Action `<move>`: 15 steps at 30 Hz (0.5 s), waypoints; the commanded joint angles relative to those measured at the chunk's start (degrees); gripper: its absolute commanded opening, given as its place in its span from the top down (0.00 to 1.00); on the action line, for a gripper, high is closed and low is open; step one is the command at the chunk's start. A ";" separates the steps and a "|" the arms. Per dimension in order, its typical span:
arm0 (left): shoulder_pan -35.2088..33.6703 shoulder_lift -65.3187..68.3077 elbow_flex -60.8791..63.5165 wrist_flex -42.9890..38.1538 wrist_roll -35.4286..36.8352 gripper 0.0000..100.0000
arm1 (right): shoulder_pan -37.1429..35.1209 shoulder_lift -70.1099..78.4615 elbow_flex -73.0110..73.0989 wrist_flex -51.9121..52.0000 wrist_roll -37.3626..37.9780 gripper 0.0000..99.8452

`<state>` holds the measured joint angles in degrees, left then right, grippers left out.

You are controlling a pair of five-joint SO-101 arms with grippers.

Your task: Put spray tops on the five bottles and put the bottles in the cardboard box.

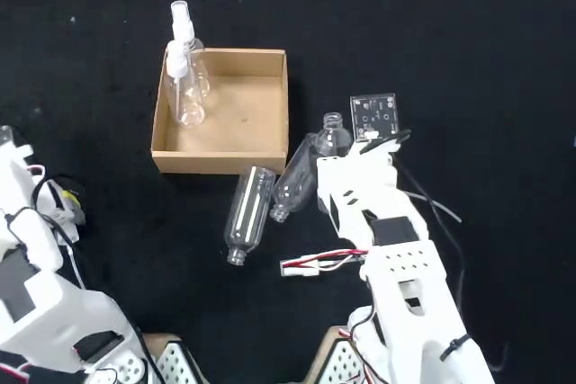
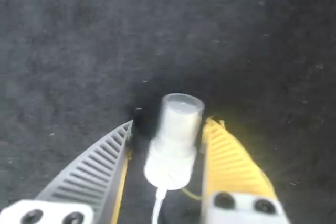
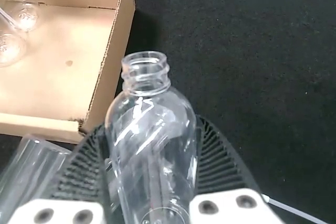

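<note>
Wrist views: right jaws clamp an uncapped bottle [image 3: 149,129]; left jaws pinch a spray top [image 2: 176,140], which may tilt and misthread.

White arms [image 1: 396,267], red-white cable [image 1: 315,263], grey-yellow left claw [image 2: 170,124]

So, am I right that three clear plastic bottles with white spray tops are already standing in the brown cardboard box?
Not quite: only two clear plastic bottles with white spray tops are standing in the brown cardboard box, as the high view shows.
</note>
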<state>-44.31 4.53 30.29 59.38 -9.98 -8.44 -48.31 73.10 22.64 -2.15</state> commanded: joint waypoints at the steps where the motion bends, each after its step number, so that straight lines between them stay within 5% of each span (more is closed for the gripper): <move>1: 4.70 0.18 -0.31 5.01 -0.18 0.93 | -0.79 -3.03 -0.31 -1.76 0.44 0.99; 15: 6.99 -26.73 0.22 11.08 0.26 0.97 | -1.05 -3.12 -0.57 -1.41 0.09 0.99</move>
<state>-38.51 -9.45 30.99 69.41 -9.80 -8.44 -48.31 73.10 22.64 -2.15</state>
